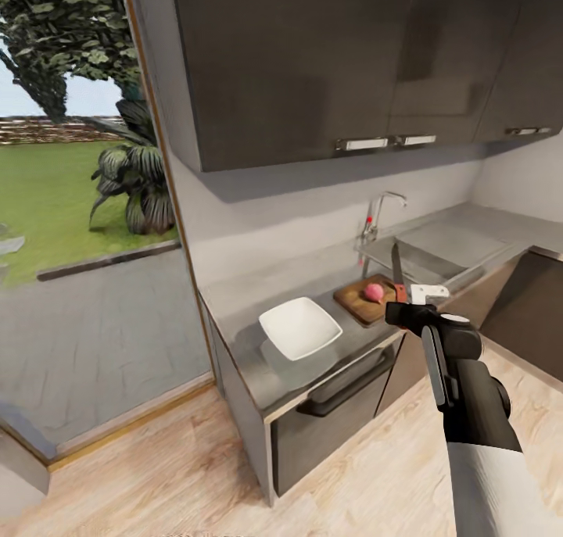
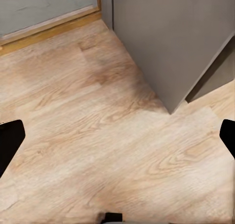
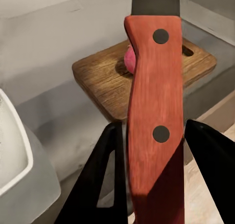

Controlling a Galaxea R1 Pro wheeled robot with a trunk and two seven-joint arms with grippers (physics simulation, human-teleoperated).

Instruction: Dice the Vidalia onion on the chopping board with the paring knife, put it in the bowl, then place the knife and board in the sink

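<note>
1. A simulated kitchen seen from the robot's head: a long grey table (image 1: 258,365) runs from the near left toward the far right corner, over dark cabinet fronts and under dark wall cupboards (image 1: 313,60).
2. The white squarish bowl (image 1: 300,327) sits on the table toward its near end, upright.
3. Just beyond the bowl, apart from it, lies the brown wooden chopping board (image 1: 362,301), flat on the table near the front edge.
4. A small pinkish round onion (image 1: 374,291) rests on the board, about in its middle.
5. Past the board is the steel sink (image 1: 438,252), with a chrome faucet (image 1: 378,213) at the back wall and a red knob at its base.
6. The right arm reaches in from the lower right; its gripper (image 1: 412,312) hangs at the front edge of the table, just beside the board's near end.
7. The right jaws are clenched on the red handle of the paring knife (image 3: 155,111); the dark blade points up and away, toward the sink.
8. In the right wrist view the handle crosses in front of the board, hiding most of the onion.
9. The left gripper (image 2: 117,136) faces the light wooden floor (image 2: 98,150) beside a grey cabinet corner; its dark fingertips (image 2: 9,138) stand far apart at the picture's edges, so the jaws are released and hold nothing.
10. At the left, an opening gives onto a paved patio, a lawn and a leafy plant (image 1: 137,181).
</note>
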